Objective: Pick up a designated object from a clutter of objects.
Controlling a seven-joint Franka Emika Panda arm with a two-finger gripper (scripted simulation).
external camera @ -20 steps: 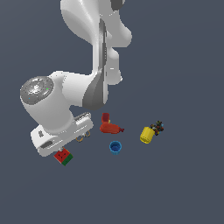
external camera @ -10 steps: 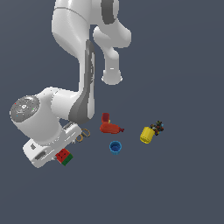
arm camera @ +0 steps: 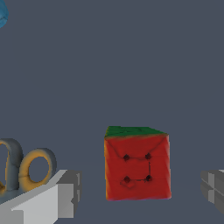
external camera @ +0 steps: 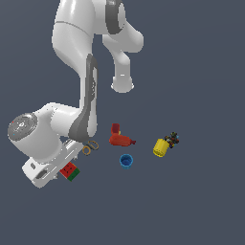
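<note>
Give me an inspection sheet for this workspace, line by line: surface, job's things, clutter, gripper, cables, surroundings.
Surface: plain dark grey floor, no marks seen.
Job's things: red-green cube sits upright on the floor, untouched.
Clutter: orange-handled scissors beside the arm; red drill-shaped toy; blue cup; yellow cup on its side, touching a dark small figure.
Gripper: gripper open, fingers either side of the cube, clear of it.
Cables: nothing seen.
Surroundings: nothing seen.

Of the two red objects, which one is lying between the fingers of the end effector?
The red cube with dark marks and a green side; a finger shows on each side, apart from it. The red drill-shaped toy lies farther off, near the blue cup.
</note>
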